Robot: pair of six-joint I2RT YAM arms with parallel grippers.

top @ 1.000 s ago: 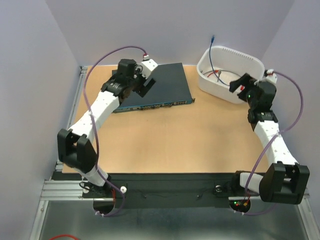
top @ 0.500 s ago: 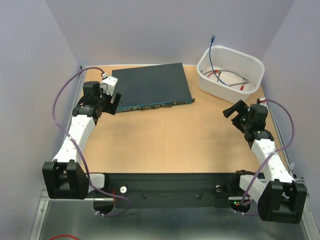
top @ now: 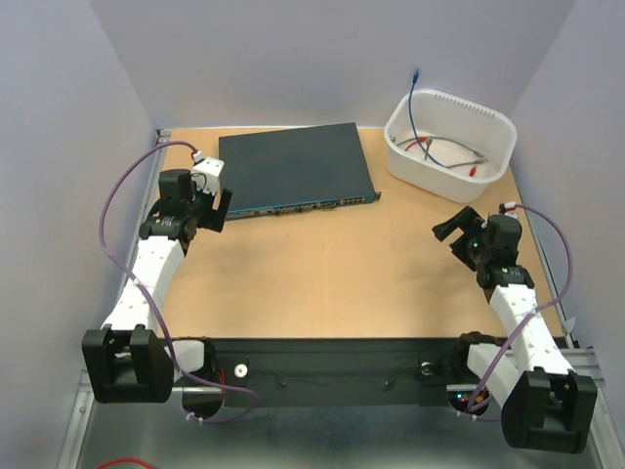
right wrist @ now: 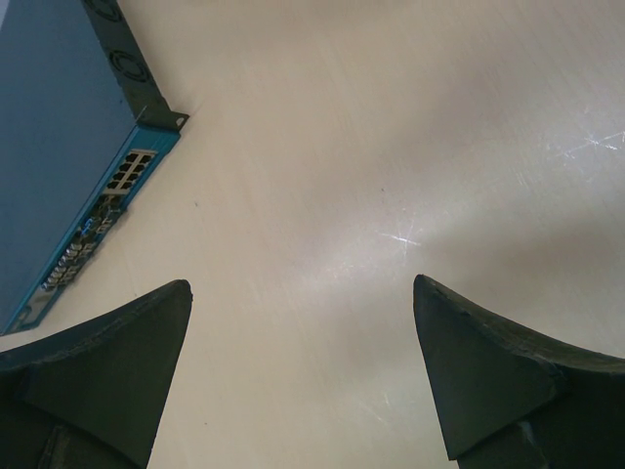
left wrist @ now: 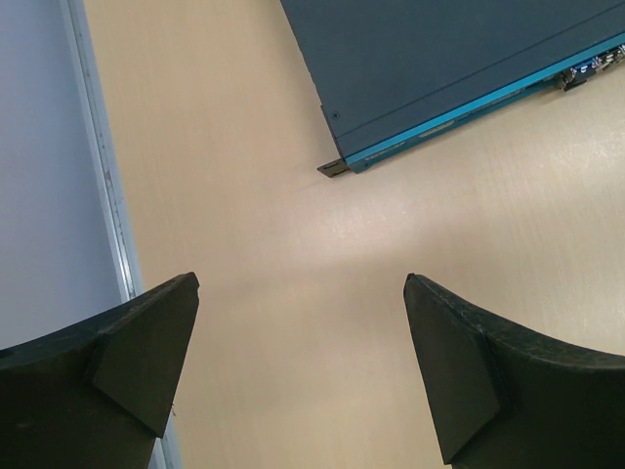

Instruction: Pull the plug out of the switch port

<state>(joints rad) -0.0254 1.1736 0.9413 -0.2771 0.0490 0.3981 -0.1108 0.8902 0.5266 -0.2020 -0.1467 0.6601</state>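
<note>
The switch point(top: 293, 171) is a flat dark blue-grey box at the back of the table, with its socket row along the near edge. I see no plug or cable in the sockets. My left gripper point(top: 219, 203) is open and empty, just left of the switch's near left corner. The left wrist view shows that corner point(left wrist: 337, 168) beyond the gripper point(left wrist: 302, 280). My right gripper point(top: 451, 231) is open and empty over bare table at the right. In the right wrist view the gripper point(right wrist: 302, 283) faces the switch's socket end point(right wrist: 122, 176).
A white tub point(top: 488, 122) at the back right holds loose cables with red ends, and a blue cable point(top: 413, 98) sticks up out of it. A metal rail point(top: 156, 176) runs along the table's left edge. Walls close in on both sides.
Both arms have drawn back toward their bases. The left gripper moved off the switch top to its left side. The right gripper moved from the tub toward the near side, both open.
</note>
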